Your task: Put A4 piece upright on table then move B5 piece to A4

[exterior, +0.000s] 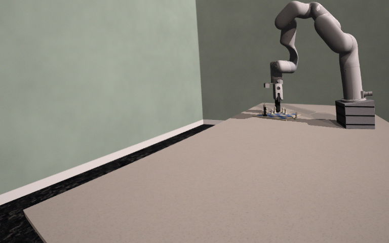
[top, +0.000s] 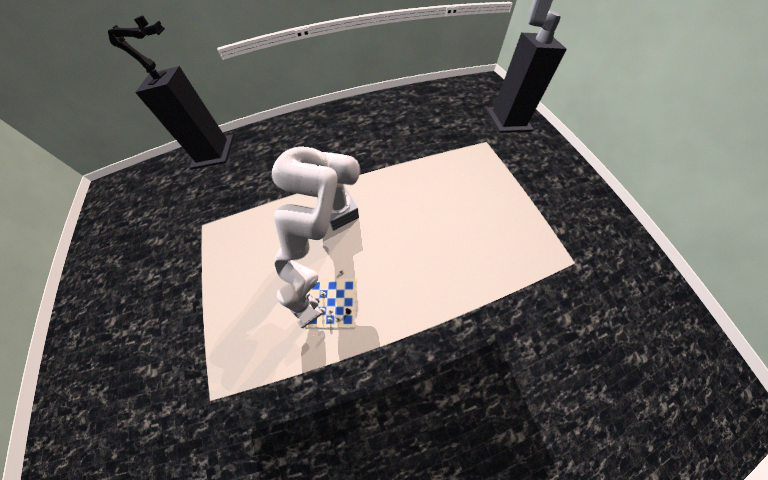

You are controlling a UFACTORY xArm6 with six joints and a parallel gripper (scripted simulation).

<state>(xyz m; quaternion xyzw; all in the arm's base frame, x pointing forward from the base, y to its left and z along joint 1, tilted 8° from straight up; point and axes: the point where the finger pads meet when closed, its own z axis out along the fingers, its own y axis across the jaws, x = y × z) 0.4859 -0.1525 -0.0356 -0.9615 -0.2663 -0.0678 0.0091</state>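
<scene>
A small blue and cream chessboard (top: 334, 305) lies near the table's front edge; it also shows far off in the exterior view (exterior: 276, 115). Several small pieces stand on it, among them a black one (top: 348, 310) (exterior: 264, 110). My gripper (top: 317, 310) (exterior: 277, 108) points straight down at the left side of the board, low over its squares. It is shut on a small chess piece, which the dark fingers mostly hide. I cannot read the square names at this size. One small piece (top: 340, 272) stands upright on the table just beyond the board's far edge (exterior: 296, 115).
My arm's base (top: 342, 212) (exterior: 355, 113) sits on the table behind the board. Two black pedestals (top: 181, 113) (top: 526, 79) stand on the floor far behind the table. The table edge runs close in front of the board.
</scene>
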